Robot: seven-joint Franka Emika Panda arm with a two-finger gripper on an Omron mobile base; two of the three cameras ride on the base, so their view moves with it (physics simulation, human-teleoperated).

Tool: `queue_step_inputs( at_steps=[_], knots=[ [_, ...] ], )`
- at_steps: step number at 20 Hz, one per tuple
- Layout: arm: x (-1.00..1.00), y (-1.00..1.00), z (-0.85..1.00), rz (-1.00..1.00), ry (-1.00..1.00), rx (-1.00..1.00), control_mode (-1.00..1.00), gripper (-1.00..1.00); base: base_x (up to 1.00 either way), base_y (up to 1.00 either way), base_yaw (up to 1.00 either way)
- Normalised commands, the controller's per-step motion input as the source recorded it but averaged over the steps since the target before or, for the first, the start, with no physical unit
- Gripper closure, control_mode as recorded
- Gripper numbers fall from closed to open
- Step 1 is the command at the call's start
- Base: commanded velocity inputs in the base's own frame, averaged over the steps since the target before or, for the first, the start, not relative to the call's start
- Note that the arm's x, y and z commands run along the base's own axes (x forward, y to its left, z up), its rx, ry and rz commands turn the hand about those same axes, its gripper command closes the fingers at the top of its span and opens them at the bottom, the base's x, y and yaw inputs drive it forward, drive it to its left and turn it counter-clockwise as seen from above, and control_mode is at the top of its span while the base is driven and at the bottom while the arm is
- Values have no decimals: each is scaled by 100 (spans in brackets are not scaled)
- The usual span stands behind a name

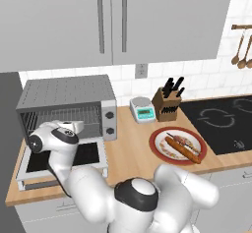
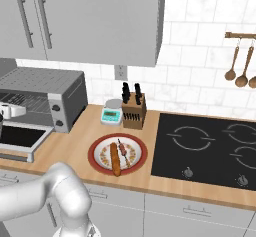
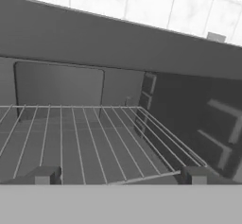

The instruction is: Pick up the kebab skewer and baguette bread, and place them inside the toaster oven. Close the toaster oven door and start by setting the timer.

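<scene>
The gripper (image 3: 118,176) stood with its fingers wide apart and nothing between them, at the mouth of the toaster oven (image 1: 69,104), facing its wire rack (image 3: 85,138). The toaster oven door (image 1: 86,156), dark glass in a silver frame, lay folded down flat on the counter (image 2: 75,141). Farther right, on a red plate (image 1: 160,151), the orange-brown baguette bread (image 1: 183,150) lay beside the kebab skewer (image 1: 183,140) with its reddish meat chunks.
</scene>
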Motion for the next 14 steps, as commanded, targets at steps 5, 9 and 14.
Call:
queue_step_inputs(
  at_steps=[5,9,14],
  knots=[
    [28,0,-36,3,0,0,-100,-100,0,0,0],
    [26,1,-19,2,0,0,-100,-100,0,0,0],
    [23,0,0,3,0,0,-100,-100,0,0,0]
  ],
)
